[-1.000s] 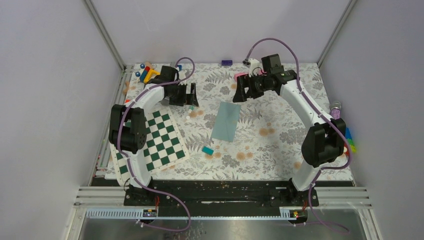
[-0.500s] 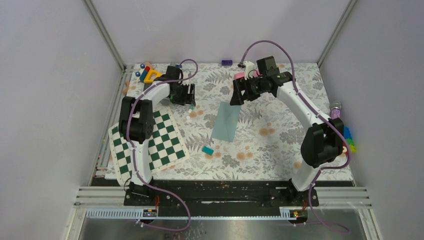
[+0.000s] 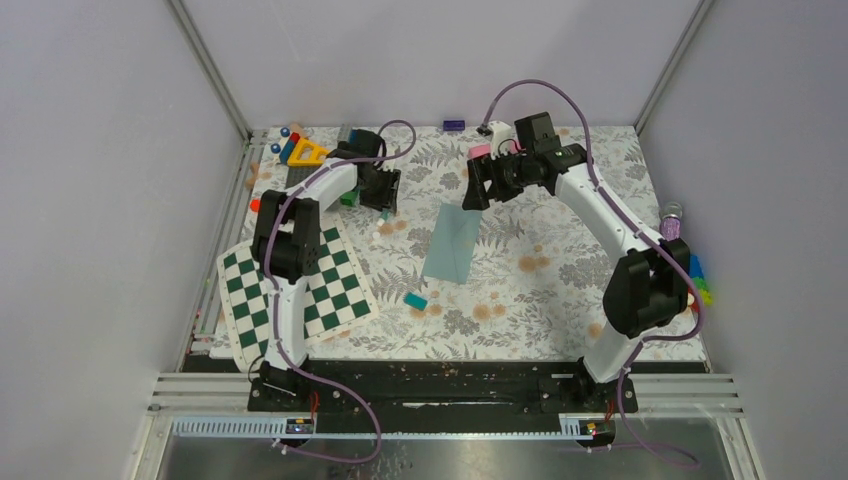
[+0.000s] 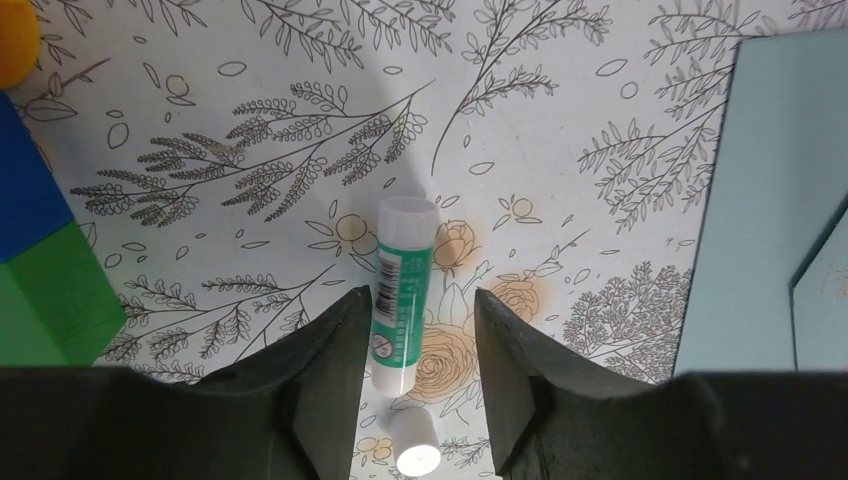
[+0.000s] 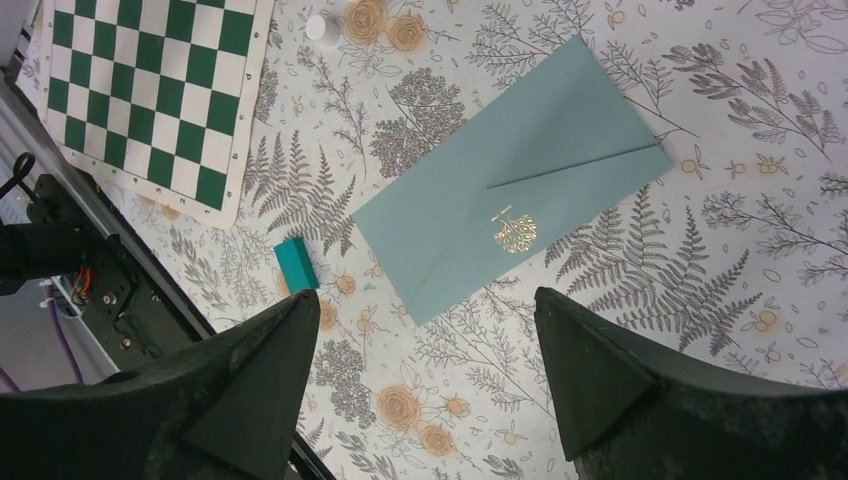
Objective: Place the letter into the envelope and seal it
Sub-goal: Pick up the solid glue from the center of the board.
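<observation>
The teal envelope [image 3: 452, 243] lies flat mid-table, flap side up, with a gold emblem [image 5: 513, 231]; its edge shows at the right of the left wrist view [image 4: 760, 200]. The letter is out of view. My left gripper [image 3: 380, 193] hangs low over a green-and-white glue stick [image 4: 400, 285] lying on the cloth. Its jaws [image 4: 420, 295] straddle the stick and stand partly open, with a gap on the right side. The stick's white cap [image 4: 415, 447] lies loose beside it. My right gripper [image 3: 476, 188] hovers wide open above the envelope's far end, empty [image 5: 425, 300].
A green-white checkerboard [image 3: 295, 285] lies front left and a small teal block [image 3: 415, 300] sits near the envelope's near end. Green and blue blocks [image 4: 45, 290] lie left of the glue stick. Coloured toys [image 3: 297, 150] sit at the back left, more at the right edge [image 3: 697, 278].
My left gripper has shifted right and lower over the glue stick, and its jaws have narrowed from wide open. The right gripper slid slightly left. The envelope has not moved.
</observation>
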Controlling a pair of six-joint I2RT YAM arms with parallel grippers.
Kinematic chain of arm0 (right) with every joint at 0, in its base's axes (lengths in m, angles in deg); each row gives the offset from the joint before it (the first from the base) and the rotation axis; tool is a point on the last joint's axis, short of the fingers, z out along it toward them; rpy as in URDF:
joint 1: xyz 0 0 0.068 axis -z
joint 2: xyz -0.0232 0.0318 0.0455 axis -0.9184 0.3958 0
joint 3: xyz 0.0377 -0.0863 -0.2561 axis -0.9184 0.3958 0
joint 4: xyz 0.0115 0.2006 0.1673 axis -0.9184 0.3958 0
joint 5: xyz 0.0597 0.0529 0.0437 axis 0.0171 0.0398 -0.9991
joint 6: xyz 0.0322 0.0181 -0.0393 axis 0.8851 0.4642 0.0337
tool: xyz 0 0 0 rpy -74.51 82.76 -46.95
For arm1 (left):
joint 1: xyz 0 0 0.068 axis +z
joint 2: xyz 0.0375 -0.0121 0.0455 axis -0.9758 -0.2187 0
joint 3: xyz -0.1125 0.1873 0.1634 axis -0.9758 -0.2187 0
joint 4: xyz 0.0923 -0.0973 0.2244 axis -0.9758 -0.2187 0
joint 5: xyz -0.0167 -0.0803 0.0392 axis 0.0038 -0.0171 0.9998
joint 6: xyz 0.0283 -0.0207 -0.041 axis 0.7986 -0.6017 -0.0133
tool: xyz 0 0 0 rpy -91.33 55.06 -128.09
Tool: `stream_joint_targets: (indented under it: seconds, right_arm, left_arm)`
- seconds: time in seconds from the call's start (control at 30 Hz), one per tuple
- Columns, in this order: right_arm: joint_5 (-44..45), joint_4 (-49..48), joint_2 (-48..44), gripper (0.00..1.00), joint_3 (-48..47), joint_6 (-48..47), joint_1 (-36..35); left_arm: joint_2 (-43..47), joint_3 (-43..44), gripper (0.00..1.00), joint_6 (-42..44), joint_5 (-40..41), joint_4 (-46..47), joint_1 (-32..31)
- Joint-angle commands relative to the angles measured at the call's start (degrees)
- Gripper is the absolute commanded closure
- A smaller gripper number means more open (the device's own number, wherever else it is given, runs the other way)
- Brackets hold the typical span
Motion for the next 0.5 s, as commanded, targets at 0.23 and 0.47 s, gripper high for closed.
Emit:
stream_joint_targets:
  seconds: [0.23, 0.47]
  right_arm:
    - [1.8, -0.8, -6.2, 0.14, 0.8, -1.7, -0.3]
    - [1.7, -0.8, -6.7, 0.14, 0.9, -1.3, -0.2]
  left_arm:
    - [-0.4, 1.2, 0.57, 2.2, 7.7, -3.7, -0.6]
    - [-0.6, 1.0, 0.76, 2.7, 6.1, -4.2, -0.9]
